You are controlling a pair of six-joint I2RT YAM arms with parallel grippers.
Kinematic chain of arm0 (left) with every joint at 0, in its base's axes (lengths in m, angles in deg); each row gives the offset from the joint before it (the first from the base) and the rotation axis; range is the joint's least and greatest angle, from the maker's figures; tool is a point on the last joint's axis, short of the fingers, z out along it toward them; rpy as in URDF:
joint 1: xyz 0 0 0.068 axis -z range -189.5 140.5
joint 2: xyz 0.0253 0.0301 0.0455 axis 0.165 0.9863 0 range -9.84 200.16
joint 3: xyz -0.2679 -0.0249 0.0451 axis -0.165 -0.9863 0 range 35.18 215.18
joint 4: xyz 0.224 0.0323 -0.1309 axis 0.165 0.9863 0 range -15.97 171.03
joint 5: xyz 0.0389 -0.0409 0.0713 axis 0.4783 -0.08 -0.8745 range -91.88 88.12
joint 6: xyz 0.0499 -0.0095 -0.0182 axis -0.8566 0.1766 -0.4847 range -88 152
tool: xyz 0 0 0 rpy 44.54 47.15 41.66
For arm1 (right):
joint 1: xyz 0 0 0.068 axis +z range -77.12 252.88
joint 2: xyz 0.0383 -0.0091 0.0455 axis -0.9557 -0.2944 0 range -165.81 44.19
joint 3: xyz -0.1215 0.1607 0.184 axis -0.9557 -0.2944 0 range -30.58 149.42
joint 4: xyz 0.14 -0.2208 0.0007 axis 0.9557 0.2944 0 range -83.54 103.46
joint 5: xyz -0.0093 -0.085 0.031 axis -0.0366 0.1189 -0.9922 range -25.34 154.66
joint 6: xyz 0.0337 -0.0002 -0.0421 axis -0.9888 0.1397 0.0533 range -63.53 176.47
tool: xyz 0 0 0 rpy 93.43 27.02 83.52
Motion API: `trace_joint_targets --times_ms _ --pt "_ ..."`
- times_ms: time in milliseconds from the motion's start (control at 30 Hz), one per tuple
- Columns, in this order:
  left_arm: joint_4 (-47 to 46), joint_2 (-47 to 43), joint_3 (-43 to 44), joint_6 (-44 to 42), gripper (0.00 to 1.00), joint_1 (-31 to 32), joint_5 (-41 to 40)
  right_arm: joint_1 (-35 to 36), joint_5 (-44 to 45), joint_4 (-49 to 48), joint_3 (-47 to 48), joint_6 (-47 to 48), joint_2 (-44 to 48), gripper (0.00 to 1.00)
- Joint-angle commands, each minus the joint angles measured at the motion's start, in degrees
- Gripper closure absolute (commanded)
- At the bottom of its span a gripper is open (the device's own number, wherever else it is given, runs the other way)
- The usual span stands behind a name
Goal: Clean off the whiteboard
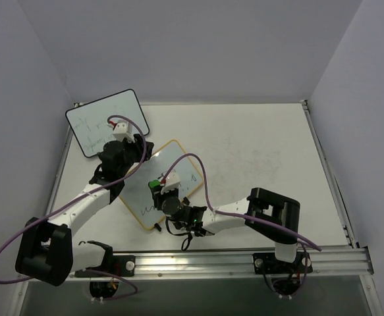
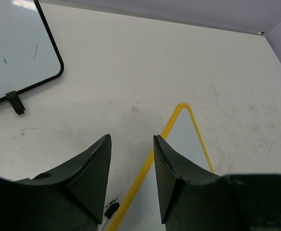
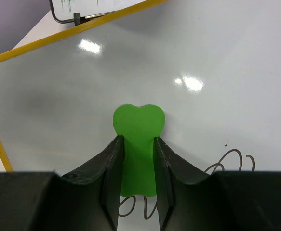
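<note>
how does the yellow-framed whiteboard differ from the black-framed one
Frame: the yellow-framed whiteboard has a thin yellow rim, the black-framed whiteboard a thin black one.
Place: the yellow-framed whiteboard lies nearer the arms; the black-framed whiteboard sits at the far left corner.
Use: the right pincer holds a green eraser on the yellow-framed whiteboard; the black-framed whiteboard has none on it.
Both are white, round-cornered and carry handwriting.
</note>
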Motion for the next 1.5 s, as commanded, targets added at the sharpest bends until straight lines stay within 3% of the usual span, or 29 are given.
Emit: trace_joint_targets --times_ms 0,133,400,1133,1467 --pt "-4.73 1.94 0.88 1.14 0.52 -4.16 9.53 -0.84 -0.98 11.11 -1.96 0.87 -1.81 1.00" --pt "-9.90 3.97 -0.53 3.07 0.57 -7.68 19.71 -0.92 -0.98 11.63 -1.79 0.87 -1.46 1.00" --pt "-18.36 7.31 -3.69 5.54 0.57 -10.15 29.67 -1.01 -0.55 11.90 -1.35 0.87 -2.07 1.00" --pt "-18.19 8.02 -4.84 3.43 0.61 -11.29 35.92 -1.54 -0.02 12.43 0.23 1.31 -2.33 1.00" --pt "-11.25 8.02 -1.15 -1.14 0.63 -11.29 37.32 -1.63 -1.07 14.36 1.81 2.01 -2.33 1.00"
